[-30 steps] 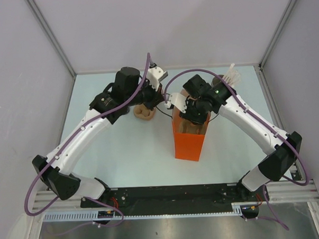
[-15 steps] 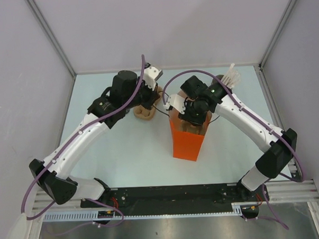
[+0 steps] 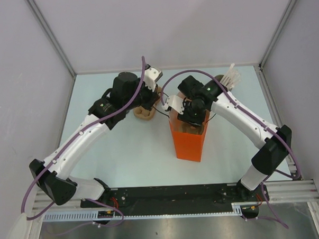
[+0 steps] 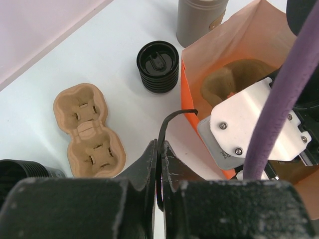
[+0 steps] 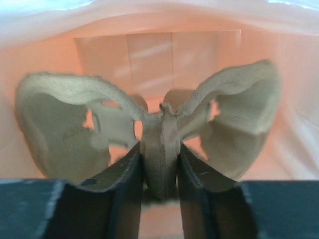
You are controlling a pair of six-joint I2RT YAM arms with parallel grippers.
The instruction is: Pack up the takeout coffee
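Takeout coffee point(image 4: 158, 66) seen only from left wrist: upright near worktop's far edge, between empty carrier point(image 4: 89, 130) and orange bag point(image 4: 234, 45); hidden under arm from above. Left gripper point(image 4: 158, 147) pinches bag's black cord point(image 4: 174, 114). Right gripper point(image 5: 159, 149) clamps bagged carrier point(image 5: 60, 109). Left wrist slightly further left than a second ago.

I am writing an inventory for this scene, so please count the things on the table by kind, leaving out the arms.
Orange bag: 1
Cup carriers: 2, one lying outside, one inside the bag
Black cups: 2, one with its lid in full view, one only partly seen at the picture's edge
Grey-brown canister: 1
Total: 6
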